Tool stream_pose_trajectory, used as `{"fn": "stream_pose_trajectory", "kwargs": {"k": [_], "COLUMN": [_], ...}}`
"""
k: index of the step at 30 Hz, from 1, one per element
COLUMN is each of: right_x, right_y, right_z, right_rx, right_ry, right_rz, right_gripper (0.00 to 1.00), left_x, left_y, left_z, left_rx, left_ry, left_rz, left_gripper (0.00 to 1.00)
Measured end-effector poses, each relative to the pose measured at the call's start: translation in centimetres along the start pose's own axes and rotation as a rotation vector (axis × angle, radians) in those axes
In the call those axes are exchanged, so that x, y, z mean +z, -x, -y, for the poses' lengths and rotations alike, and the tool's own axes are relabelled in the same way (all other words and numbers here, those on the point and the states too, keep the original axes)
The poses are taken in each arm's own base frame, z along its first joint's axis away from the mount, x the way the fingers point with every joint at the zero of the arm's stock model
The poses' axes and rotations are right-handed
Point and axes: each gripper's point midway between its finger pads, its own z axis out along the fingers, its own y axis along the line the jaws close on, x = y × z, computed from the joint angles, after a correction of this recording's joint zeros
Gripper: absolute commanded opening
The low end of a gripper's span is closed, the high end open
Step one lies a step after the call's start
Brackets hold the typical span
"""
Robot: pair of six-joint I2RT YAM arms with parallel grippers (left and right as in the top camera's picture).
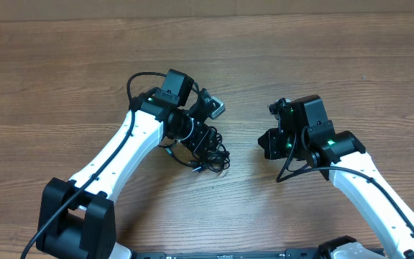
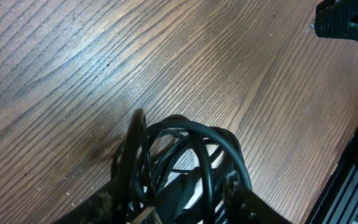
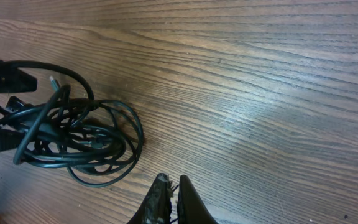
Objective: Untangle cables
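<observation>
- Overhead, the cables (image 1: 213,157) hang in one black tangle above the wooden surface (image 1: 63,72), held in the left gripper (image 1: 208,147).
- The right wrist view shows what the overhead view hides: the left gripper's fingers (image 3: 8,78) stand apart amid the loops.
- The right gripper (image 3: 174,194) hangs near the tangle, fingers pressed together, empty.

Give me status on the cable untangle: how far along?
Done: nothing visible. The thin black cords hang in one knotted bundle above the wooden table, with no cord laid out apart.
In hand: the left gripper holds the bundle, jaws apart around its edge. The right gripper is empty, closed and short of the bundle.
Left: essentially all the separating.
</observation>
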Motion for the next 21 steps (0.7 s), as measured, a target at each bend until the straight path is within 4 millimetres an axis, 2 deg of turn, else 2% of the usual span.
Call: {"fn": "stream_pose_trajectory", "kwargs": {"k": [3, 8, 19, 21], "right_x": [0.00, 0.00, 0.00, 0.00], "right_y": [0.00, 0.00, -0.01, 0.00], "right_z": [0.01, 0.02, 0.01, 0.00], "right_rx": [0.001, 0.001, 0.001, 0.000], "right_ry": [0.000, -0.001, 0.000, 0.000], "right_rz": [0.000, 0.000, 0.000, 0.000], "right_gripper": [0.04, 0.04, 0.04, 0.04], "left_x": [0.00, 0.00, 0.00, 0.00], "left_y": [0.00, 0.01, 0.00, 0.00], "left_z": [0.01, -0.01, -0.01, -0.01], "left_rx": [0.000, 0.001, 0.000, 0.001], "left_ry": [0.000, 0.000, 0.001, 0.001], "left_rz": [0.000, 0.000, 0.000, 0.000], "left_gripper": [0.33, 0.24, 0.16, 0.09]}}
